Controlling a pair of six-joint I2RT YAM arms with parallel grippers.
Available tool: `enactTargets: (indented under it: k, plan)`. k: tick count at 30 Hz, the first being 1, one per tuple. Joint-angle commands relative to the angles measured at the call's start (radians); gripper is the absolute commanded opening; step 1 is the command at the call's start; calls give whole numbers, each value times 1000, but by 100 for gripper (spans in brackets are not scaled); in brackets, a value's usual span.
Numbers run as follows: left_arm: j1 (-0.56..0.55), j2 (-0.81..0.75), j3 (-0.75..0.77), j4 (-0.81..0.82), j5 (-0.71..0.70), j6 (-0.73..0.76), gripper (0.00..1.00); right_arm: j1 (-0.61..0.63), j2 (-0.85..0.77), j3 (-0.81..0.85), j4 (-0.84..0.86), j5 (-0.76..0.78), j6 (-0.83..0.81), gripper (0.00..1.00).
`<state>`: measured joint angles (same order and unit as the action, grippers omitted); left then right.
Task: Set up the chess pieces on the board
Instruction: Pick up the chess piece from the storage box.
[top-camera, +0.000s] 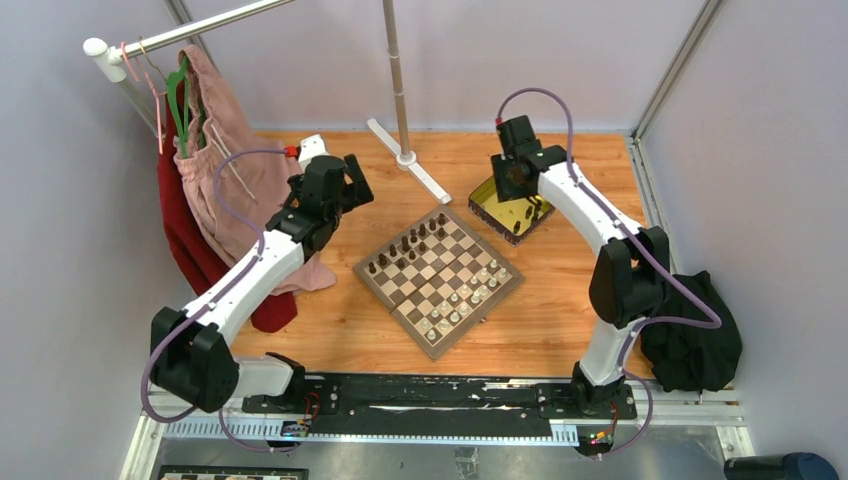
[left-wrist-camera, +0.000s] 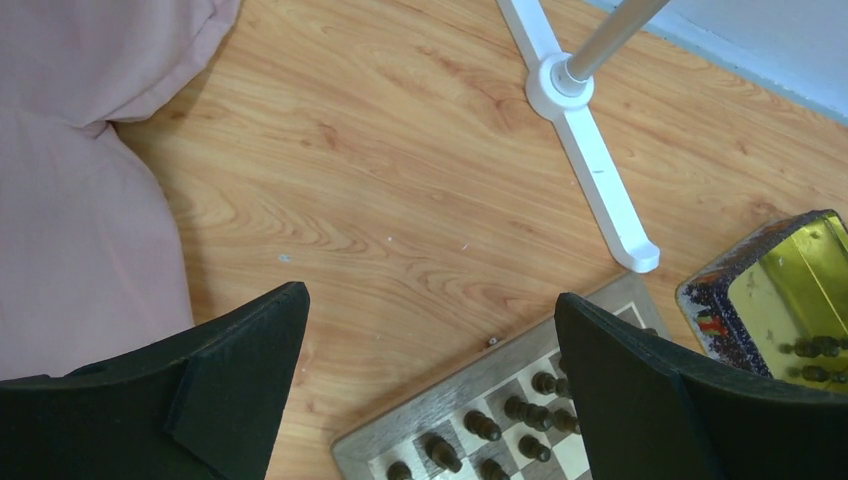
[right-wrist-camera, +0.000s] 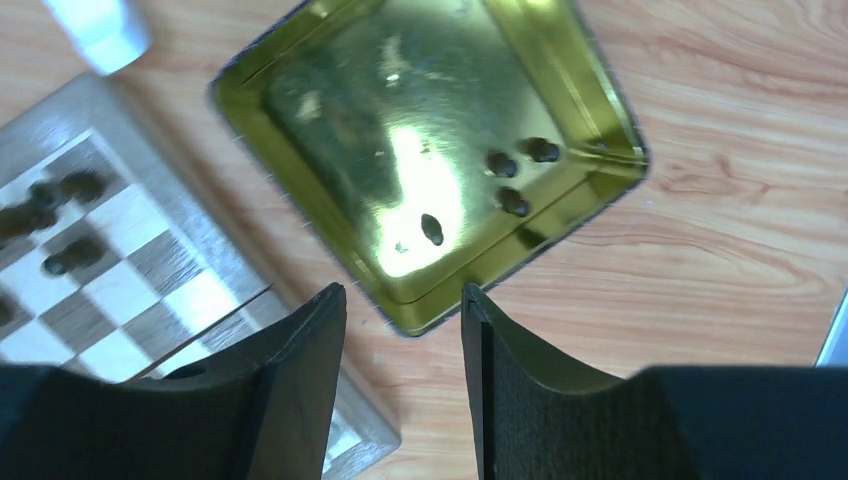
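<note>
Chess pieces: most of them stand on the board. It lies flat on the tabletop, turned corner-on to my top camera, between the two arms. The dark brown ones are ranked along its far-left side and the pale ones along its near-right side. I can't get exact counts at this resolution.

Four more dark pieces lie loose in the gold tin. Three are bunched near one corner and one sits apart toward the middle. The tin is just beside the board's far-right edge; I can't tell if they touch.

The right end effector hangs over the tin's far corner, pointing down. Its jaws stand apart with a clear gap and nothing between them, so no grip on anything.

The left end effector hangs above bare tabletop just past the board's far-left side. Its jaws are spread wide and empty. Its wrist view shows the board's corner with a few dark pieces between the fingers, and the tin at the right edge.

Other clutter: a white stand foot beyond the board, pink cloth off to the left, and a black bundle by the right arm's base.
</note>
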<state>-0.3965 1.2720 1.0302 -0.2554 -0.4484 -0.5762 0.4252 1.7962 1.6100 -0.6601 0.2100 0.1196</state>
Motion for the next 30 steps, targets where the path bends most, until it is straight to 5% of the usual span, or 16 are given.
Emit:
enactTargets:
  k: [1, 30]
  plan:
    - [-18, 52, 60, 38, -15, 3, 100, -85, 14, 1, 7, -6, 54, 50]
    - [-22, 173, 134, 110, 15, 75, 100, -205, 285, 84, 30, -7, 104, 46]
